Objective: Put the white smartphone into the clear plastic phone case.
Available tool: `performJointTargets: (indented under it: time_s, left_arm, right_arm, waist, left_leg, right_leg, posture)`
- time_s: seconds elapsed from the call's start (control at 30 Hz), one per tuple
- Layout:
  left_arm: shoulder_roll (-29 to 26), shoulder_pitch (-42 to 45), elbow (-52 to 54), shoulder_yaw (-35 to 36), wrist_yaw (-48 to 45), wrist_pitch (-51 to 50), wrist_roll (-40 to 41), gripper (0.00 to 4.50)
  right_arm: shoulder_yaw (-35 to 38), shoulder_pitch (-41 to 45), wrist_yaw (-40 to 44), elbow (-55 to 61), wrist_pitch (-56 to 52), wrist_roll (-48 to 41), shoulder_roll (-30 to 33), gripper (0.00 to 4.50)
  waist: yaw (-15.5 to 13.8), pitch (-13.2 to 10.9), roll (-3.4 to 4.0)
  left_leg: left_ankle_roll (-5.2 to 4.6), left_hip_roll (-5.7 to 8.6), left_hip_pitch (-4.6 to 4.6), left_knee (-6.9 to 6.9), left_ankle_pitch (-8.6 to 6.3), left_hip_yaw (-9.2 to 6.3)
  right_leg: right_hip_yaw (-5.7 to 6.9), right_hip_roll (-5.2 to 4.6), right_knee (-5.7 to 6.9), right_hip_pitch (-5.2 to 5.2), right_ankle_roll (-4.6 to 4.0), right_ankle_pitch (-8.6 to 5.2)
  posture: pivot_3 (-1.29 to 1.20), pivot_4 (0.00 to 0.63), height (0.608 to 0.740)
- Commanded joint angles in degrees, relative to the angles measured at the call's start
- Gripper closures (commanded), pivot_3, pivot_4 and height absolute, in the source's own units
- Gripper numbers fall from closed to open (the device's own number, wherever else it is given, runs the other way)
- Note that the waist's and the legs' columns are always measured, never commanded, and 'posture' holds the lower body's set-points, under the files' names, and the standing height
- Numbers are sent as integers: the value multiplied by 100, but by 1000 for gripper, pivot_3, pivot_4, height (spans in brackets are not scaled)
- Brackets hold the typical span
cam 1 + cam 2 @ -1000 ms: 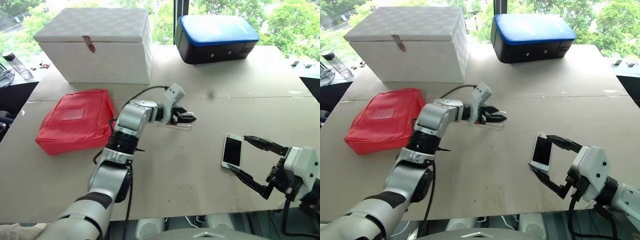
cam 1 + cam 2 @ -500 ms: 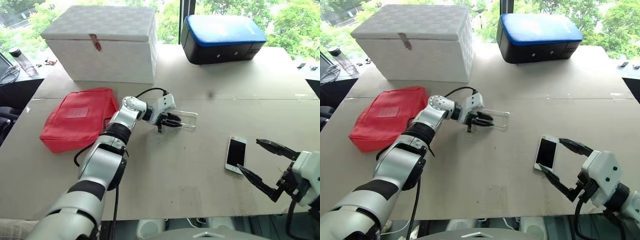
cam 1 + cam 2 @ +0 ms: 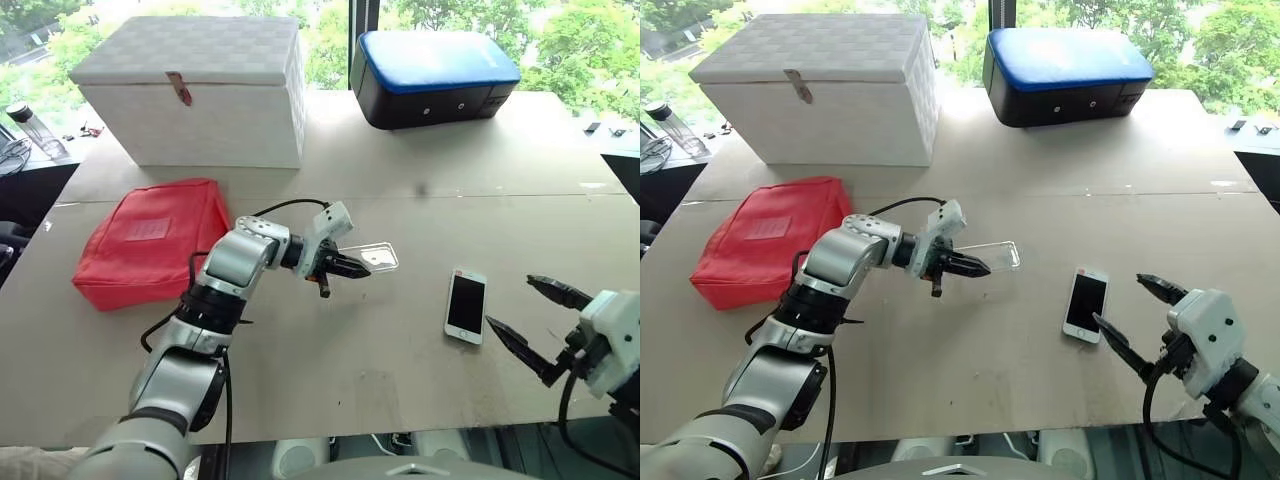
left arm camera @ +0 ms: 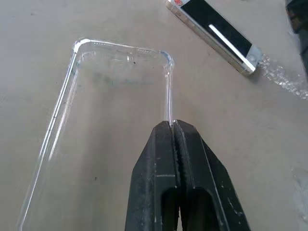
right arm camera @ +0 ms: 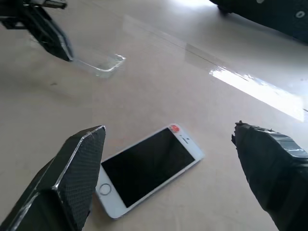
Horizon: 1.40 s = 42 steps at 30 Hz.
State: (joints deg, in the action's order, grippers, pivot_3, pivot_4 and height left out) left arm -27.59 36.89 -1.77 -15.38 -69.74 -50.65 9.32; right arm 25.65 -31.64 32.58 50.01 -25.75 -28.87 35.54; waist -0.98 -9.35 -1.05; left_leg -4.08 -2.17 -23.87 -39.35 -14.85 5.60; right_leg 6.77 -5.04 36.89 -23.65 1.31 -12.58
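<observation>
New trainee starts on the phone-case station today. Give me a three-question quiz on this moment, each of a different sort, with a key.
1. True or false: the left gripper is shut on a side rim of the clear plastic phone case.
2. The white smartphone lies: A) inside the case, B) screen up on the table, apart from the case, C) on the red pouch.
3. Fill in: the right gripper, near the phone, has its fingers ____.

Key: 1 true; 2 B; 3 open.
</observation>
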Motion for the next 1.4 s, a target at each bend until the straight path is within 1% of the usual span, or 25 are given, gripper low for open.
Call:
performJointTargets:
  time_s: [0.03, 0.07, 0.13, 0.23, 0.37, 0.47, 0.57, 0.6, 0.63, 0.67, 0.77, 0.8, 0.83, 0.87, 0.97, 1.03, 1.1, 1.17, 1.23, 1.3, 1.4]
  left_arm:
    - [-91, -333, 515, -17, 381, 371, 6, 4474]
    - [-112, -408, 548, -28, 390, 476, 38, 4474]
    - [-241, -581, 491, -153, 391, 1037, -99, 4474]
    - [-311, -723, 354, -145, 337, 1506, -58, 4474]
    - [-316, -723, 265, -136, 263, 1661, 52, 4474]
    - [-313, -679, 228, -78, 135, 1444, 260, 4474]
    - [-418, -674, 160, -88, -8, 1586, 285, 3590]
    - [-369, -694, 161, 13, 78, 1667, 327, 3243]
    - [-352, -724, 203, 99, 110, 1705, 396, 2767]
    - [-363, -799, 321, 216, 77, 1727, 528, 2468]
    - [-550, -1225, 825, 635, -263, 2050, 1030, 1133]
    - [-610, -1359, 945, 756, -320, 2154, 1145, 714]
    - [-647, -1494, 1065, 887, -337, 2171, 1294, 150]
    - [-715, -1671, 1238, 1098, -426, 2146, 1561, 43]
    - [-881, -2073, 1665, 1534, -491, 2110, 2058, 43]
    - [-867, -2237, 1917, 1906, -358, 2105, 2414, 43]
    - [-997, -2297, 2074, 2146, -384, 1973, 2734, 43]
    - [-1099, -2234, 2095, 2225, -344, 1892, 2867, 43]
    - [-1194, -2003, 1955, 2234, -324, 1908, 2889, 43]
    - [-1218, -1742, 1802, 2185, -305, 1954, 2838, 43]
    - [-1258, -1573, 1725, 2093, -356, 2003, 2791, 43]
  right_arm:
    - [-121, -17, -147, 46, -114, 171, -30, 0]
    - [-149, -17, -217, 64, -201, 186, -43, 0]
    - [-240, 8, -182, 82, -190, 173, -57, 0]
    - [-321, 12, 87, 81, 82, 106, -59, 0]
    - [-190, -107, 582, 110, 248, -57, 104, 0]
    - [31, -151, 891, 143, 234, -332, 254, 0]
    - [266, -144, 1167, 137, 191, -622, 425, 0]
    - [312, -136, 1161, 119, 131, -657, 460, 0]
    - [328, -112, 1080, 87, 75, -597, 473, 0]
    - [308, -77, 923, 82, 44, -471, 443, 0]
    - [40, 159, 200, 214, -249, -264, 219, 0]
    - [-74, 237, 27, 268, -380, -297, 147, 0]
    - [-170, 303, -59, 298, -517, -497, 67, 0]
    - [-332, 424, -304, 272, -763, -507, -12, 0]
    - [-743, 639, -765, 106, -1090, -155, -130, 0]
    - [-963, 861, -1307, -45, -1266, 73, -452, 0]
    - [-1218, 930, -1468, -46, -1410, 129, -604, 0]
    - [-1338, 1001, -1701, -27, -1728, 172, -703, 0]
    - [-1439, 1272, -2022, 3, -2185, 76, -856, 0]
    - [-1515, 1631, -2026, -26, -2462, -80, -866, 0]
    - [-1461, 2148, -2214, -212, -2991, -143, -900, 0]
  waist:
    - [-7, 0, 1]
    - [-12, -1, 1]
    - [-12, 0, 2]
    - [-5, 1, 4]
    - [-15, 1, 4]
    - [-11, 1, 4]
    - [-9, 1, 3]
    - [-10, 1, 4]
    - [-11, 1, 4]
    - [-14, 1, 4]
    - [6, 1, 4]
    - [22, 2, 5]
    - [21, 1, 7]
    - [14, 0, 12]
    - [15, -1, 20]
    - [-8, -1, 20]
    - [-17, -2, 24]
    - [-19, -1, 28]
    - [-12, -1, 31]
    - [4, -1, 32]
    - [16, 0, 33]
  left_leg:
    - [1, -1, 0, 4, 1, -1]
    - [1, -1, 0, 4, 1, -1]
    - [2, -1, 0, 4, 1, 0]
    - [2, -1, 1, 4, 1, 2]
    - [1, -1, 0, 4, 0, 1]
    - [0, -1, 1, 4, 0, 3]
    - [0, 0, 0, 4, -1, 3]
    - [0, -1, 1, 4, -1, 3]
    - [0, -1, 1, 4, -1, 2]
    - [0, -1, 1, 4, -1, 1]
    - [0, -3, 1, 4, -1, 2]
    - [2, -5, 1, 5, 0, 2]
    - [10, -6, 1, 11, 4, 3]
    - [27, -7, 1, 14, 13, 2]
    - [31, -8, 2, 16, 16, 0]
    - [19, -5, 2, 16, 8, -1]
    - [11, -4, 2, 14, 2, -4]
    - [13, -1, 1, 14, 1, -4]
    - [12, -1, 1, 15, 3, -4]
    - [12, 0, 1, 14, 4, -1]
    - [10, 1, 3, 14, 4, 3]
  right_leg:
    - [1, 1, 0, -1, 0, 0]
    - [1, 1, 0, 0, 0, 0]
    - [1, 0, 0, -1, 0, 0]
    - [-1, -6, -1, -1, -4, -2]
    - [1, -4, -1, -1, -4, -2]
    - [0, 2, -1, 0, -4, -2]
    - [0, 4, -1, -1, -1, 0]
    - [1, 5, -1, 0, -1, 0]
    - [1, 4, -1, 0, -1, 0]
    - [1, 3, -1, 0, -1, 0]
    - [-1, -9, -1, -1, -4, -2]
    - [-1, -10, -3, -2, -4, -2]
    - [-3, -11, -4, -4, -4, -1]
    - [-2, -12, -4, -4, -6, -2]
    - [0, -17, -5, -4, -8, -4]
    - [4, -20, -6, -6, -9, -4]
    - [7, -23, -9, -6, -9, -4]
    - [8, -26, -9, -5, -9, -4]
    - [8, -23, -9, -4, -8, -4]
    - [6, -18, -9, -4, -8, -4]
    - [4, 7, -7, -1, -8, -2]
  posture:
    - [0, 150, 740]
    - [0, 150, 740]
    - [0, 150, 740]
    - [0, 150, 740]
    - [0, 150, 740]
    - [0, 150, 740]
    - [0, 150, 740]
    - [0, 150, 740]
    - [0, 150, 740]
    - [0, 150, 740]
    - [0, 150, 740]
    - [0, 150, 740]
    - [0, 150, 740]
    - [0, 150, 740]
    - [0, 150, 740]
    - [0, 150, 740]
    - [0, 150, 740]
    - [0, 150, 740]
    - [0, 150, 740]
    - [0, 150, 740]
    - [0, 150, 740]
